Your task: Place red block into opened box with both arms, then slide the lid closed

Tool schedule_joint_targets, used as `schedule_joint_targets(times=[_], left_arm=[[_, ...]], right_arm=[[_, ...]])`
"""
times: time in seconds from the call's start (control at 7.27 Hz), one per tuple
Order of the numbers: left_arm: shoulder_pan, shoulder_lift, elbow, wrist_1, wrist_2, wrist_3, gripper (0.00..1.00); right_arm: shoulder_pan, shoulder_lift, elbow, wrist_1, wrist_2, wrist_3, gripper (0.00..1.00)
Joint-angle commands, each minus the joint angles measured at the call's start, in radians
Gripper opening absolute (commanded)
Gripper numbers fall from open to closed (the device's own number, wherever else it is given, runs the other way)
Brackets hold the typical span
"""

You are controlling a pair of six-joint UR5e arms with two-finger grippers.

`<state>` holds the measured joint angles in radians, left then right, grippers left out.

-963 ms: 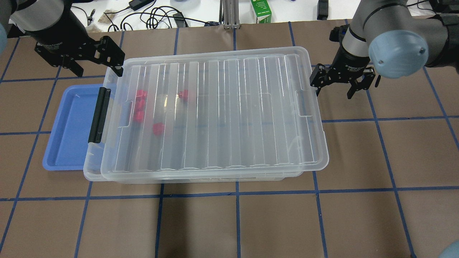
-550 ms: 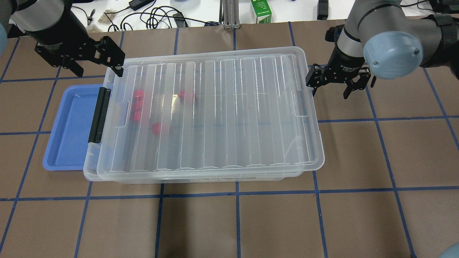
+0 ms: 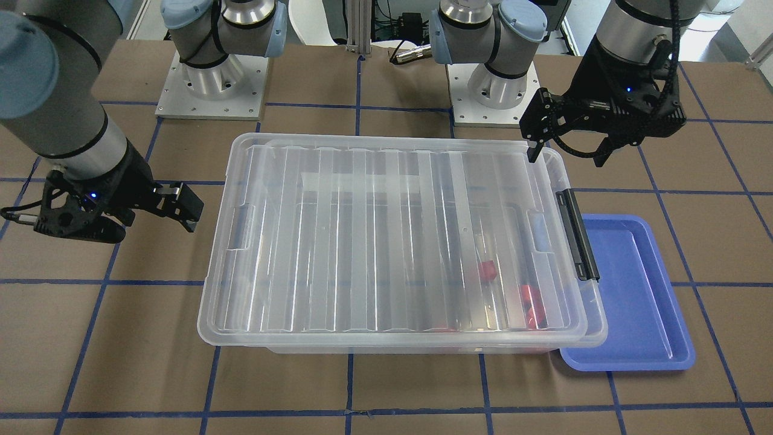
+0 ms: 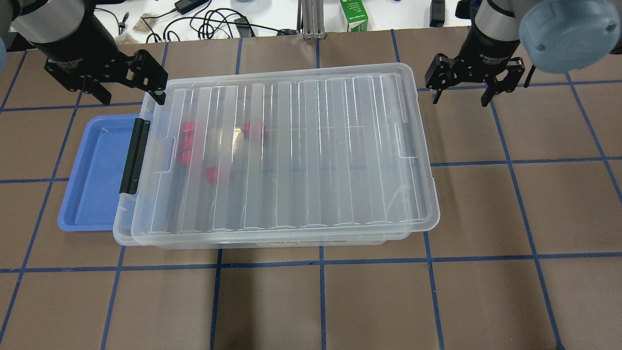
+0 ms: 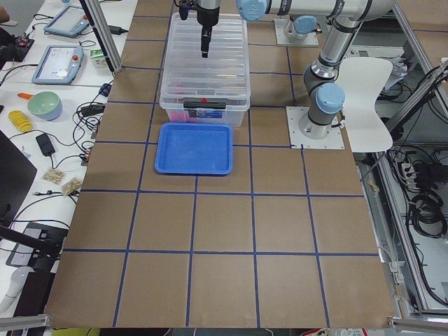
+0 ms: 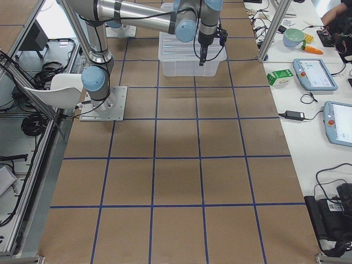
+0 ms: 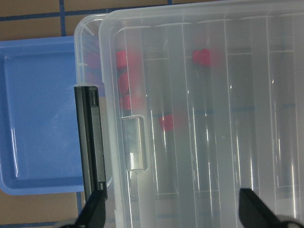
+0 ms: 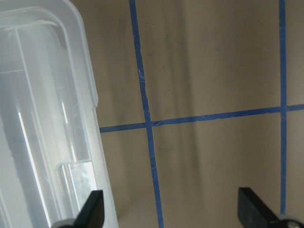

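Though lid [image 4: 291, 155] tops box [image 4: 120, 229], right claw [image 4: 459, 98] hangs nr its corner — jaws spread.

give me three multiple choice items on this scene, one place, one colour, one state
1. Where is the tray? A at the box's latch end; B inside the box; C on the robot's right.
2. What colour is the latch? A red; B black; C blue.
3. The left gripper and right gripper are: A both open; B both shut; C one open, one shut.
Answers: 1 A, it lies just past the latch; 2 B, a black bar; 3 A, fingers spread with nothing between.
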<state>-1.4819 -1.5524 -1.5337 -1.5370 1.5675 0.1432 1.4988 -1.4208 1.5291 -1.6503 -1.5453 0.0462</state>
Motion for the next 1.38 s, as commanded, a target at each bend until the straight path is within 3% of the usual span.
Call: schedule_joint_targets(times=[0.0,0.69,1.24], left_arm=[[-0.001,-0.008,0.006,0.001,0.013,-0.025,1.0],[-0.003,-0.009,0.004,0.0,0.011,-0.037,1.0],[-0.003,-0.005,0.004,-0.002,0.011,-0.037,1.0]], right_arm=[[0.026,-0.129,-0.015,0.114,0.001,0.046,1.0],[0.067,-0.193,0.025,0.188,-0.03,0.06,1.0],[0.067,-0.207,0.042,0.182,-0.032,0.061,1.0]])
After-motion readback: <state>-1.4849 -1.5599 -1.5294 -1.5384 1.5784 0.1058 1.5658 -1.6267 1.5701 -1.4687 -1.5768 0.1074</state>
